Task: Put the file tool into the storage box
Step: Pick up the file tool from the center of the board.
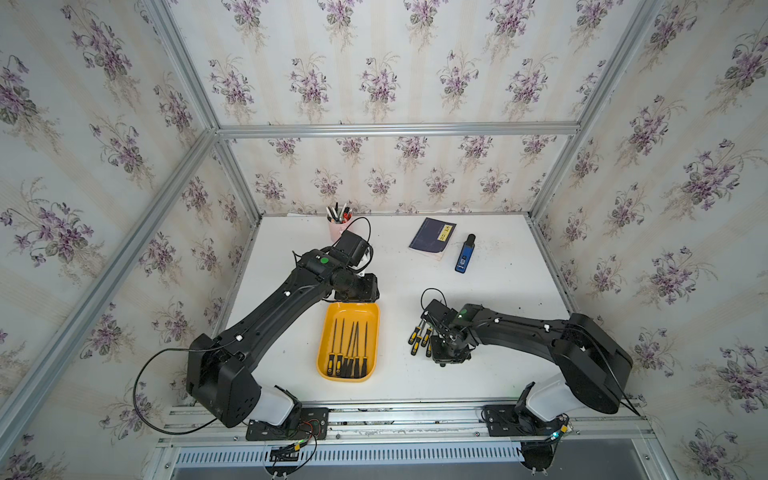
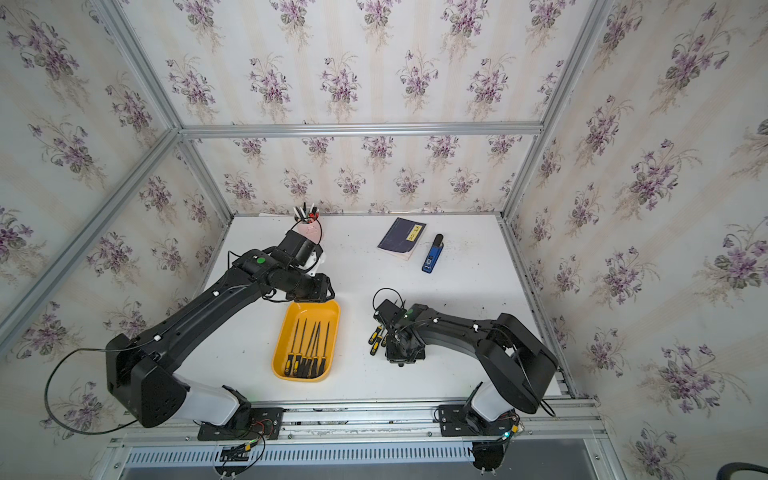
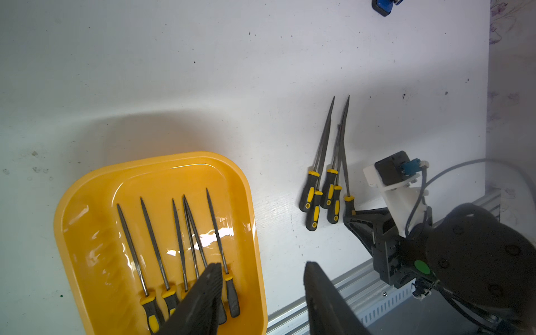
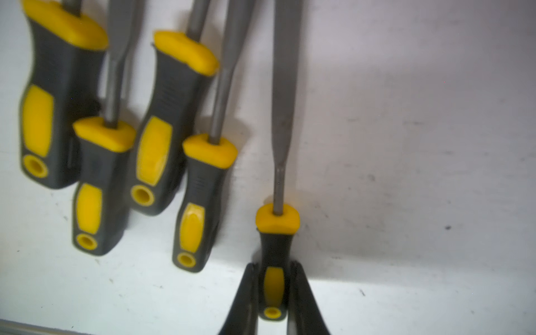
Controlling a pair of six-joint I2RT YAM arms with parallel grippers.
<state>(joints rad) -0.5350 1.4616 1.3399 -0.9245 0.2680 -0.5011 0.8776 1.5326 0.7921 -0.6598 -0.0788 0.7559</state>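
Your right gripper [image 4: 274,271] is clamped on the black-and-yellow handle of one file [image 4: 284,101], just beside four loose files [image 4: 162,121] on the white table [image 4: 406,145]. The yellow storage box [image 1: 370,320], already holding several files, sits apart to its left. Your left gripper [image 3: 262,269] hovers at the box's far end, jaws apart, empty.

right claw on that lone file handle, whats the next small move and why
Probably a short straight lift. The right claw looks closed on the handle of the file, which rests on the table beside four other files. Raising it first should clear those neighbours before carrying it toward the storage box, where more files lie.
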